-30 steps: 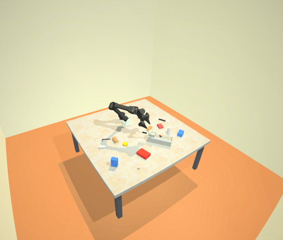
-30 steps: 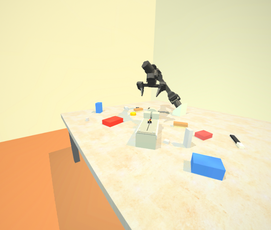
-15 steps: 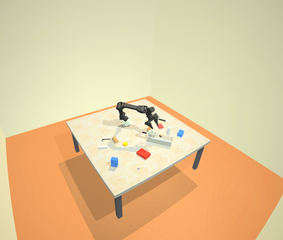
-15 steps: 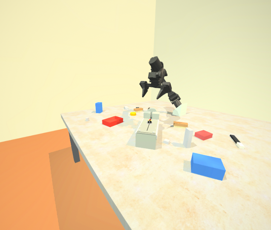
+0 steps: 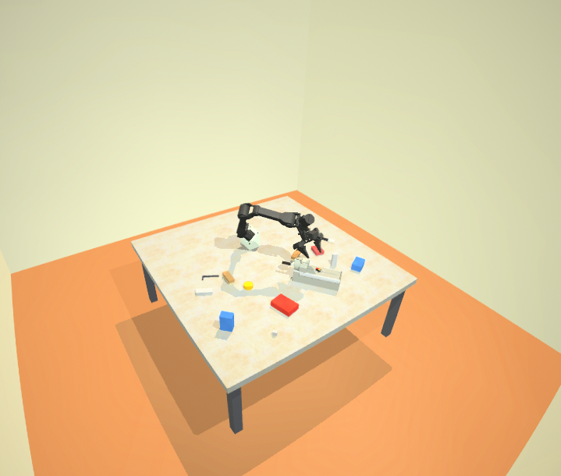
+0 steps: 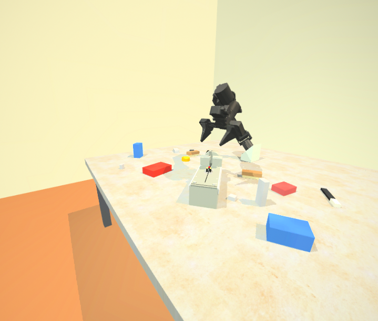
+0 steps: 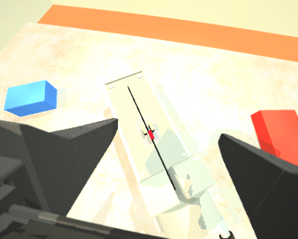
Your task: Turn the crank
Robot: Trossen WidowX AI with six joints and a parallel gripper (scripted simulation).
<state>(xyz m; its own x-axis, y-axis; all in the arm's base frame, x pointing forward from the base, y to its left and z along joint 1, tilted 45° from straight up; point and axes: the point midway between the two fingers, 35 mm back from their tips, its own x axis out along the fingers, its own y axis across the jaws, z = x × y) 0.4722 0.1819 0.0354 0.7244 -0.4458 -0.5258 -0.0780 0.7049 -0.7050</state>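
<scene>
The pale grey-green machine (image 5: 316, 280) (image 6: 203, 197) (image 7: 125, 112) stands on the table, with a dark slot line along its top. The red pointer (image 5: 317, 269) (image 6: 209, 167) (image 7: 151, 134) is close to the two brass marks. In the wrist view it shows slightly on the crank side of them; whether it is exactly level I cannot tell. The dark crank handle (image 5: 286, 262) is free at the machine's end; only a bit of it shows at the wrist view's bottom edge. My gripper (image 5: 314, 254) (image 6: 211, 143) (image 7: 167, 130) is open and empty, above the machine and away from the handle.
A large red block (image 5: 285, 304) (image 6: 156, 169) (image 7: 282, 130) lies on one side of the machine. On the other are a white upright block (image 5: 334, 260) (image 6: 262, 192), a small red block (image 5: 317, 250) (image 6: 283, 188) and a blue block (image 5: 357, 264) (image 6: 289, 231) (image 7: 31, 97).
</scene>
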